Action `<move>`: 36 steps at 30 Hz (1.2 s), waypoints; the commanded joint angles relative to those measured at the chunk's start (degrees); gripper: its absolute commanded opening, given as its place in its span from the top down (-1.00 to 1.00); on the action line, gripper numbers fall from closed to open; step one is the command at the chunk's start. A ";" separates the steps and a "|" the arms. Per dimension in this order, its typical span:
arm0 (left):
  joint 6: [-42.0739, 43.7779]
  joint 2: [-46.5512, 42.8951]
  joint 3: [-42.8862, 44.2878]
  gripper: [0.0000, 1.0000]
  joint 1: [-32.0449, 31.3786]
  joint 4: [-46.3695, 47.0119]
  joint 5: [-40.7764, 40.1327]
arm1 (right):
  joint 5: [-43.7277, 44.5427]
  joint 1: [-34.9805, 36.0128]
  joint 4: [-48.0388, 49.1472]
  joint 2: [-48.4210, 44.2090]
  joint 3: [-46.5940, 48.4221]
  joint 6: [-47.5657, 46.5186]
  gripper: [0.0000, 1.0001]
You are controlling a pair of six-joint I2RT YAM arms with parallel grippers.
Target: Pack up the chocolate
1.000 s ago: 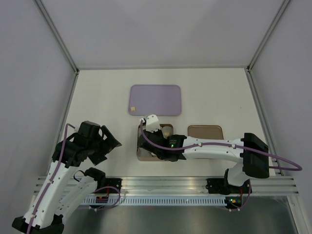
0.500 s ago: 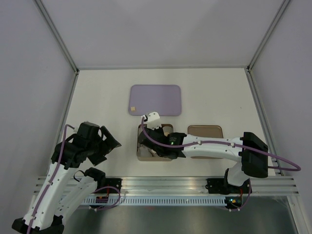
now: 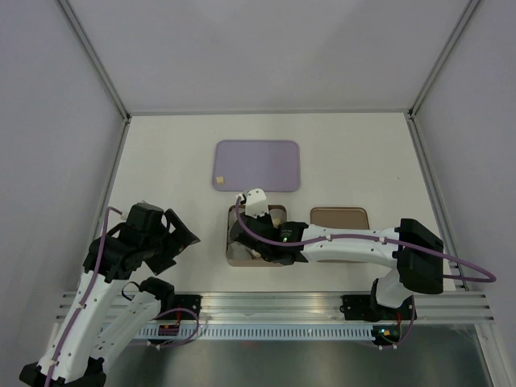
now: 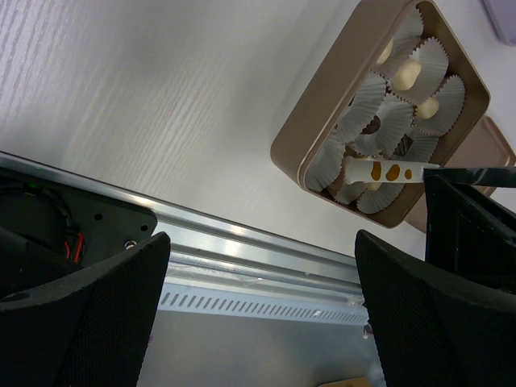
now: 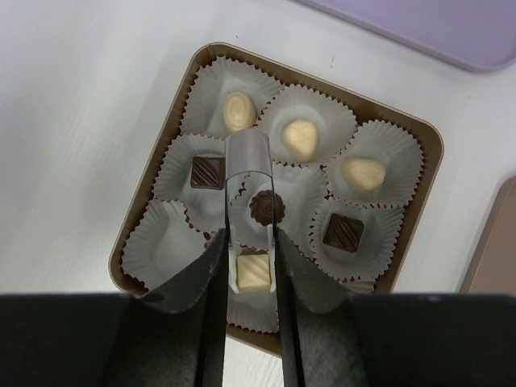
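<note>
Right pincer [image 5: 251, 161] narrow over tan square box [image 4: 292, 145] at counter's [image 3: 161, 161] middle; grip unclear. Crinkled white paper cups [image 5: 157, 242] hold seven chocolates [image 5: 297, 139]: four pale, three dark. Left pincer [image 4: 262, 238] wide.

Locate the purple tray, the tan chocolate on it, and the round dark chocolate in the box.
purple tray [image 3: 266, 161], top external view, bare middle of its surface.
tan chocolate [image 3: 218, 180], top external view, its top face.
round dark chocolate [image 5: 265, 208], right wrist view, its ridged top.
</note>
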 commanded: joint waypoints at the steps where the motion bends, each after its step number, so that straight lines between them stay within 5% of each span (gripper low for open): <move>1: -1.74 -0.55 -0.25 -0.99 -0.17 -0.64 -0.90 | 1.31 0.29 2.01 -0.69 -0.12 2.02 0.60; 21: -1.82 -1.34 0.02 -0.99 -0.17 -1.61 -1.51 | 3.51 0.38 3.86 -0.34 0.23 1.84 0.24; 36: -2.18 -1.87 -0.07 -0.99 -0.17 -2.23 -1.51 | 3.68 0.55 0.96 -4.63 2.95 1.05 0.33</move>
